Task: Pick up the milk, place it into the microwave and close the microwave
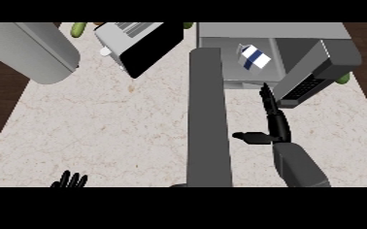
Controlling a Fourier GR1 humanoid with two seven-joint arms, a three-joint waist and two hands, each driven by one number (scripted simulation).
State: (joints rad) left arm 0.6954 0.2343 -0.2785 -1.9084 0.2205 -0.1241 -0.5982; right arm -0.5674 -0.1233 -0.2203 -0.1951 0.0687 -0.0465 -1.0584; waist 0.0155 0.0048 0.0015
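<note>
**Milk in the microwave, door open**

The milk, a white carton with a dark blue band, sits inside the open microwave at the far right of the counter. It is the only thing I can see in there. The microwave door is swung out towards me as a long grey slab.

My right hand is in front of the opening, just right of the door and holding nothing. Its fingers are stretched straight towards the microwave and its thumb sticks out sideways at the door's edge. I cannot tell whether the thumb touches it. The hand is well clear of the milk.

My left hand rests at the lower left edge, fingers up and relaxed.

Far left lies a big grey cylinder, and beside it a small pale appliance with a black panel.
</note>
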